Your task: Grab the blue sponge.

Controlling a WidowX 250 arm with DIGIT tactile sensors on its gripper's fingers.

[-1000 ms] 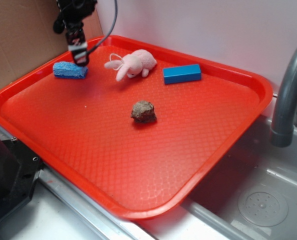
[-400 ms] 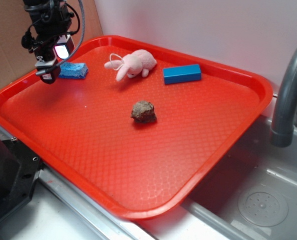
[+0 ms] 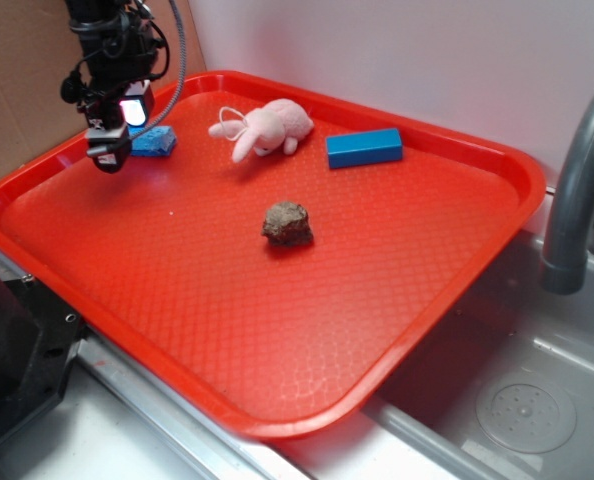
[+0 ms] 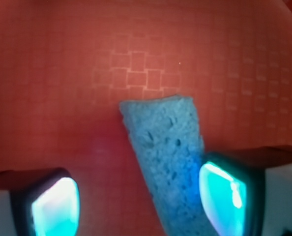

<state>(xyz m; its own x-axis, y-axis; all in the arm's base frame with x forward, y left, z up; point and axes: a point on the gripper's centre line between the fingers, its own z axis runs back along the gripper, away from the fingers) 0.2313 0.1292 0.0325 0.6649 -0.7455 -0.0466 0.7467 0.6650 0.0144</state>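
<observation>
Red tray [image 3: 397, 290] fills my screen, set beside a sink. Using the pink bunny [image 3: 267, 128] as my marker, the blue sponge [image 4: 168, 162] lies to its left on the tray's back corner. I judge the grab unfinished: my gripper [image 4: 141, 196] hovers over the sponge with its jaws spread wide. The sponge sits angled between the pads [image 4: 223, 191], close against one, apparently unpinched. Closing and lifting remain.

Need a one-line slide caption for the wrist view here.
Open hand straddling the blue sponge on the red tray, one finger close against the sponge's edge.
</observation>
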